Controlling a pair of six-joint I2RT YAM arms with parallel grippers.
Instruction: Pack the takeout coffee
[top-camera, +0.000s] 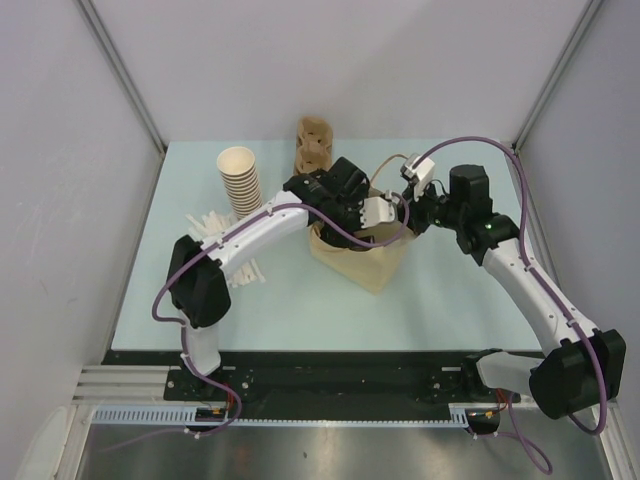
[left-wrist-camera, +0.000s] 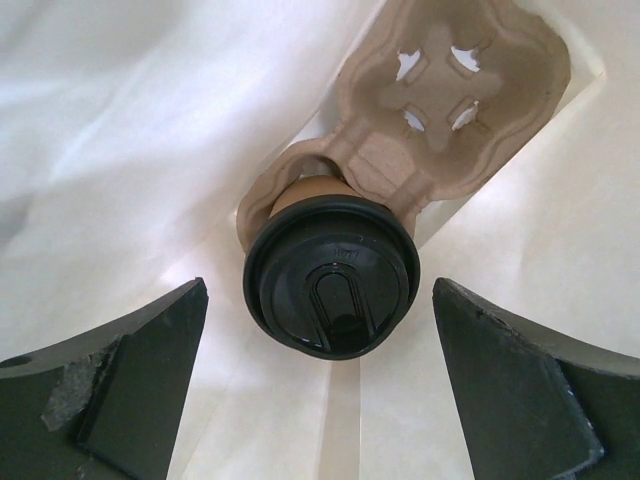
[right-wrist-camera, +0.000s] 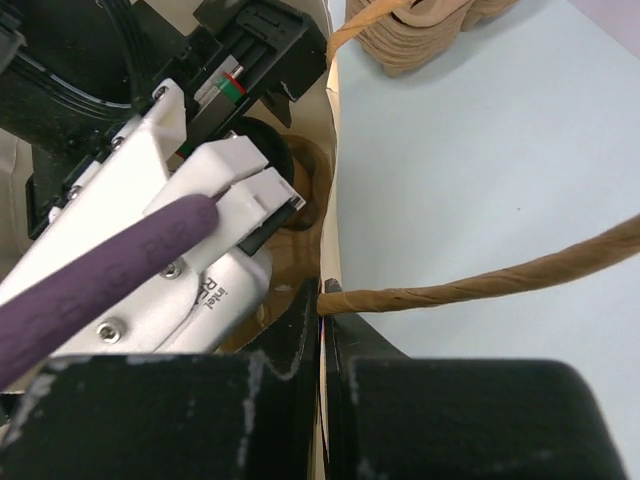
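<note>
1. First, locate the paper bag (top-camera: 372, 268). It stands open-topped on the table (top-camera: 300, 310), and every position below is given relative to it.
2. Right of the bag: the right arm (top-camera: 530, 285) extends from the near right corner of the table to the bag's right-hand rim. The right gripper (right-wrist-camera: 322, 325) is closed on that rim, with the paper wall pinched between both fingers. A twisted paper handle (right-wrist-camera: 480, 285) leaves the rim just beside the pinch and runs out over the table.
3. Above the bag: the left gripper (top-camera: 345, 200) hangs over the mouth, pointing down into it. Its jaws stand fully apart and hold nothing. The two fingers (left-wrist-camera: 130, 390) flank the cup's lid without touching it.
4. Inside the bag: the takeout coffee (left-wrist-camera: 330, 290), a brown cup with its black lid fitted, sits at the bottom. It is seated in one socket of a moulded pulp carrier (left-wrist-camera: 450, 120). The carrier's second socket lies beyond the cup, with its cross-cut flaps showing.
5. Left of the bag: white sticks (top-camera: 212, 228) lie scattered on the table, partly under the left arm (top-camera: 255, 235). Whether they are straws or stirrers cannot be told.
6. Far left of the bag: a stack of lidless brown cups (top-camera: 238, 180) stands upright, well apart from the bag.
7. Behind the bag: a stack of pulp carriers (top-camera: 312, 145) stands near the table's far edge, just beyond the left gripper.
</note>
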